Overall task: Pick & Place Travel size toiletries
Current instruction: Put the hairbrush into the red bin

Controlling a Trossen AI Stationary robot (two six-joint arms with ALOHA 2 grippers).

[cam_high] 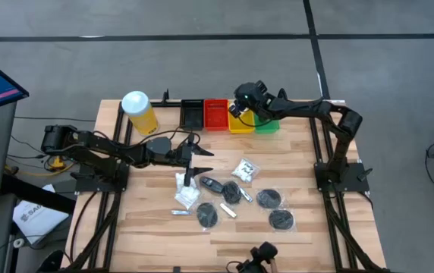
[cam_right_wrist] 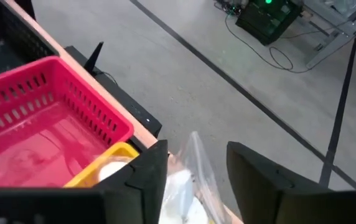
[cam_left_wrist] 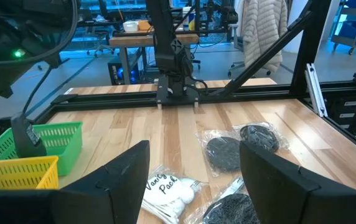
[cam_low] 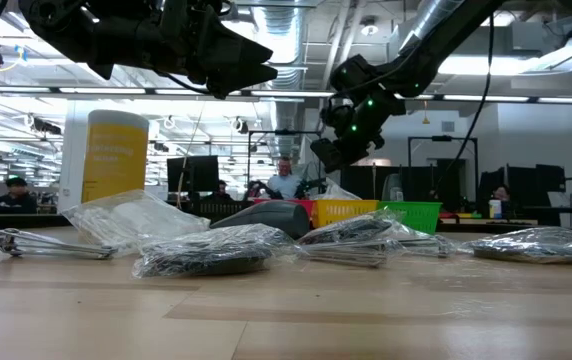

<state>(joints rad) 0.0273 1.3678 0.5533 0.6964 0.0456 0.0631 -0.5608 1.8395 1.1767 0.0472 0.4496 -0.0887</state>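
Observation:
Travel size toiletries lie mid-table in clear wrappers: white sachets (cam_high: 245,170), black discs (cam_high: 268,199), a black oval case (cam_high: 215,186) and a thin silver tube (cam_high: 180,213). My right gripper (cam_right_wrist: 196,149) hangs over the yellow tray (cam_right_wrist: 97,165) at the far edge, its fingers apart. A white sachet in clear plastic (cam_right_wrist: 184,186) sits between them, above the tray. My left gripper (cam_left_wrist: 193,152) stands open above the table, left of the pile, with nothing between its fingers. My right gripper has the white sachet's plastic edge (cam_right_wrist: 193,146) standing up between its spread fingers, slanting down from above the yellow tray. I cannot tell whether either finger touches it.
Black (cam_high: 192,114), red (cam_high: 215,114), yellow (cam_high: 240,125) and green (cam_high: 267,125) trays stand in a row along the far edge. A tall yellow canister with a white lid (cam_high: 138,111) stands at the far left. Bare wood shows along the near edge.

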